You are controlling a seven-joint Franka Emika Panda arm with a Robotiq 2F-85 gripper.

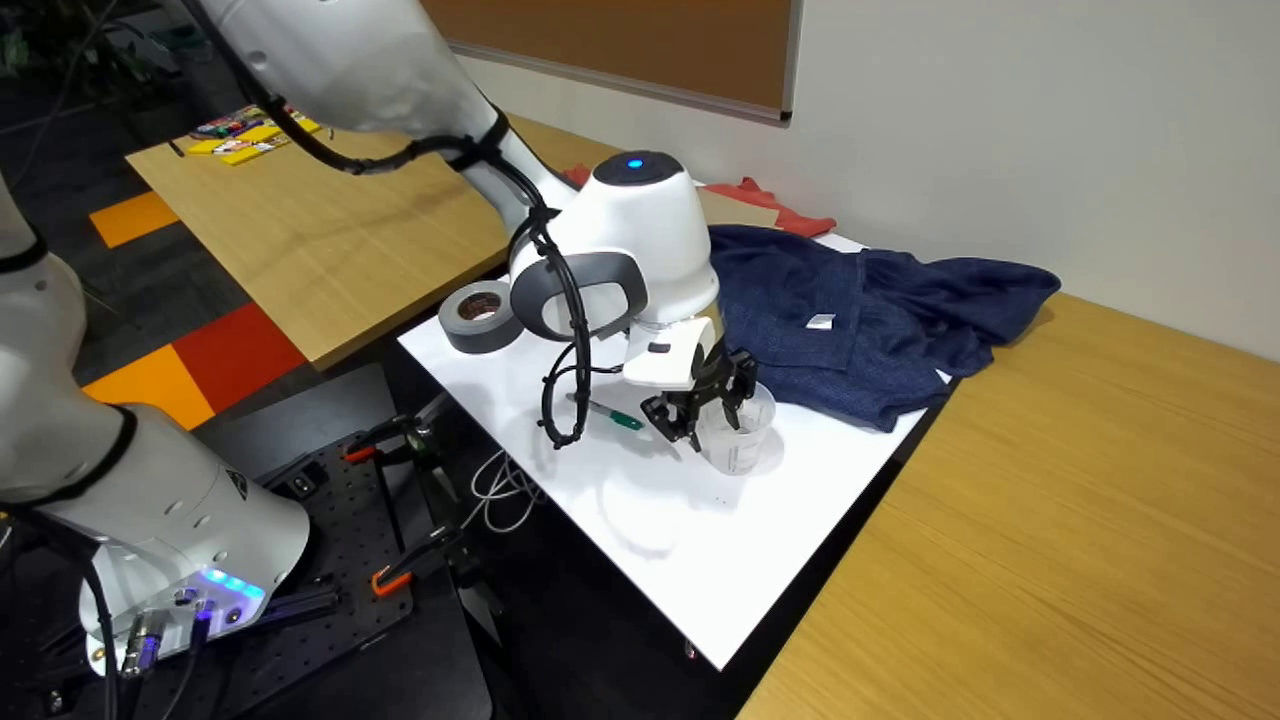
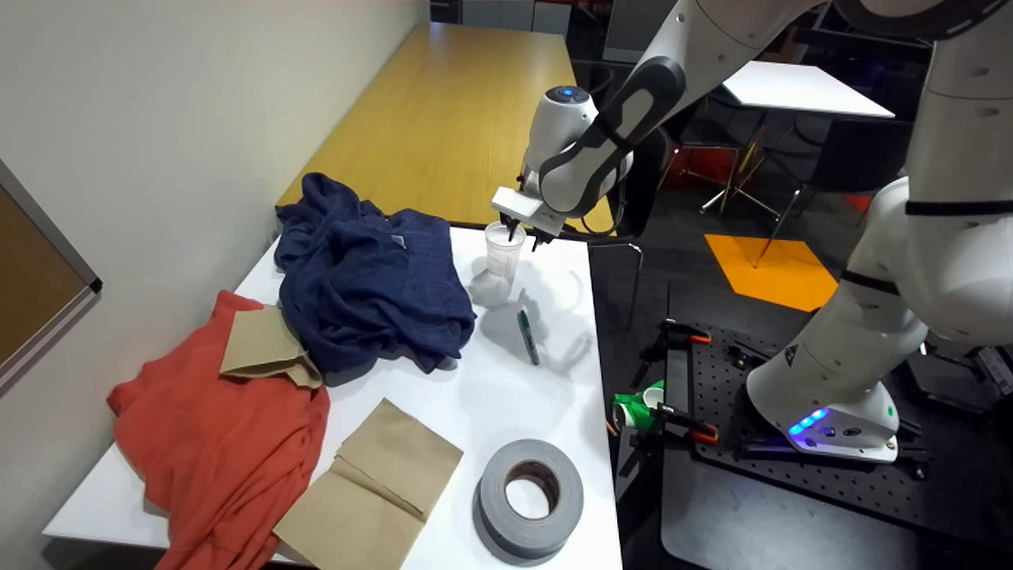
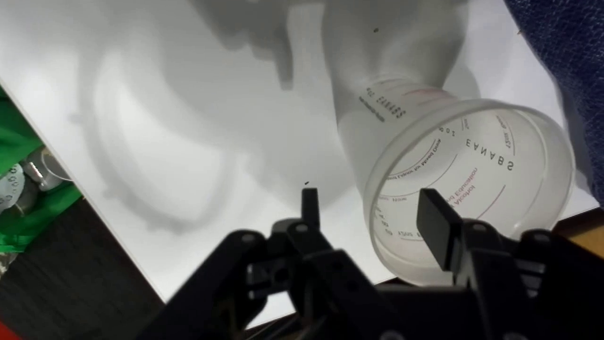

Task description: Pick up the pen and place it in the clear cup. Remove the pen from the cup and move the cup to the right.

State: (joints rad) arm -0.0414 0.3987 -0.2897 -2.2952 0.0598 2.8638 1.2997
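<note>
The clear cup (image 1: pixel 738 452) stands upright on the white table; it also shows in an exterior view (image 2: pixel 502 260) and in the wrist view (image 3: pixel 373 137). My gripper (image 1: pixel 715 437) is open at the cup's rim, and it shows in an exterior view too (image 2: pixel 523 241). In the wrist view the gripper's (image 3: pixel 369 198) fingers are apart: one lies over the cup's mouth, the other outside the rim. I cannot tell whether either touches the cup. The dark-green pen (image 1: pixel 618 416) lies on the table apart from the cup; an exterior view shows it whole (image 2: pixel 528 338). No pen shows in the cup.
A dark blue garment (image 2: pixel 380 285) lies close beside the cup. A grey tape roll (image 2: pixel 495 503), brown paper (image 2: pixel 419 447) and a red cloth (image 2: pixel 229 427) lie farther along the white table. A wooden table (image 1: pixel 1080 500) adjoins it. A cable loop hangs from my arm.
</note>
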